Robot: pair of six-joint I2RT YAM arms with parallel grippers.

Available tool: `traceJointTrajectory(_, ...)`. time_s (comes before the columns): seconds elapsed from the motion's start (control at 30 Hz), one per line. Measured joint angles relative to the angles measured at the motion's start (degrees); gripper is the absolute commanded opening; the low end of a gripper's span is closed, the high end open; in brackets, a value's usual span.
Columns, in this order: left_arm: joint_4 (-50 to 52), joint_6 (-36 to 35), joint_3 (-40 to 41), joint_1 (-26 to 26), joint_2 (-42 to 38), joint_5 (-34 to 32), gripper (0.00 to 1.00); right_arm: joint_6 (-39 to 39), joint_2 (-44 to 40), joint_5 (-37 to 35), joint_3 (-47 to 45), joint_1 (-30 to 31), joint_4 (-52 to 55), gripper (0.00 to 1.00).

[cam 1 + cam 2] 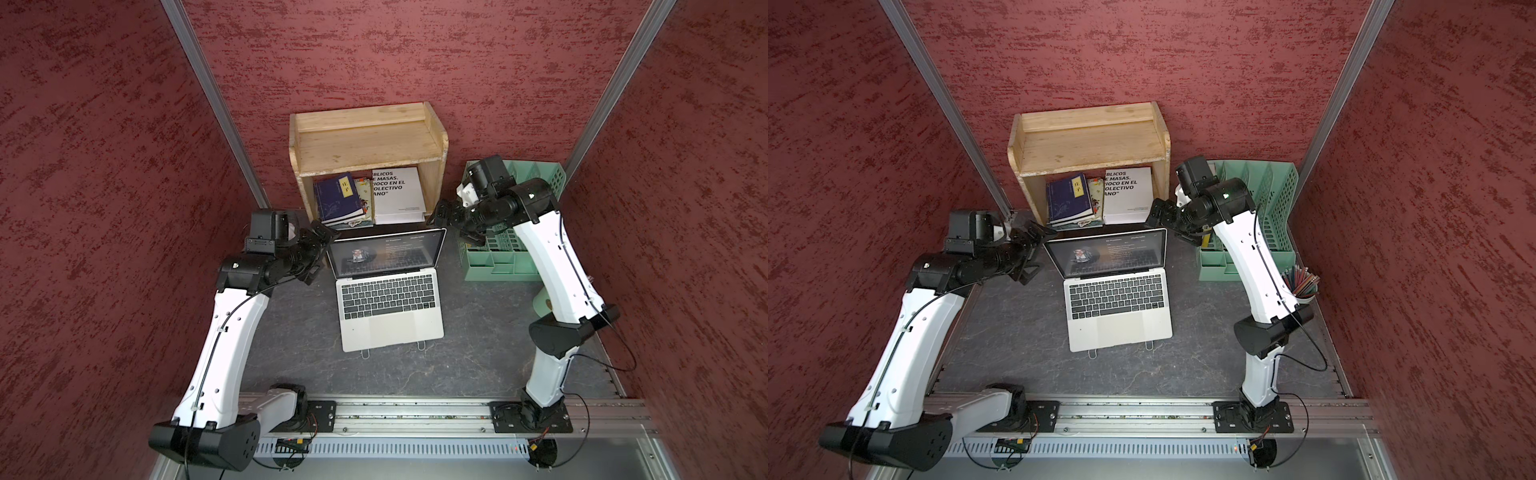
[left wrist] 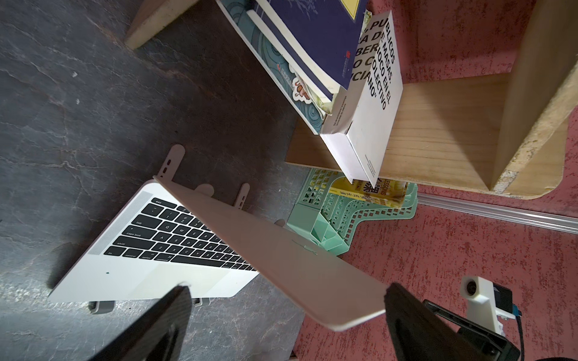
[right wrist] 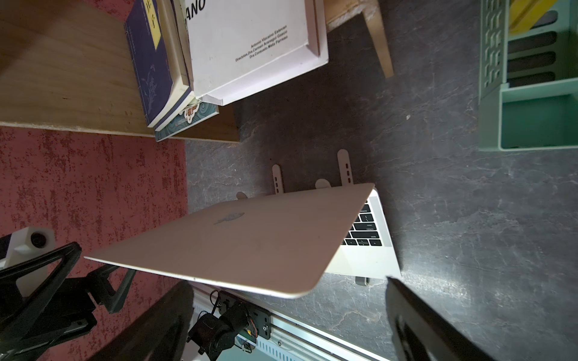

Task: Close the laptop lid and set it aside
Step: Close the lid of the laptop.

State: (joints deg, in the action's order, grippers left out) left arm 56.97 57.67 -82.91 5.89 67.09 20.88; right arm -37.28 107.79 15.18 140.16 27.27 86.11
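Both top views show left gripper (image 1: 319, 253) and right gripper (image 1: 451, 226), jaws apart, flanking the laptop lid (image 1: 386, 253), likely placed to fold it shut.

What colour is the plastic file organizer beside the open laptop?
Mint green, with perforated lattice walls; the file organizer shows best in a top view.

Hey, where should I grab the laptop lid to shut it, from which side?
Probably the laptop lid by its free top edge, at the upper corners, from the sides. It stands open, tilted back; the open left gripper and right gripper flank those corners.
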Motion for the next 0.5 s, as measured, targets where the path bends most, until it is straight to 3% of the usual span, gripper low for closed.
traceJointTrajectory(0.5,-4.33,1.66,5.27,3.13,-1.95,-0.24,0.96,-0.15,-0.44,-0.46,-8.13,3.45,-0.81,0.95)
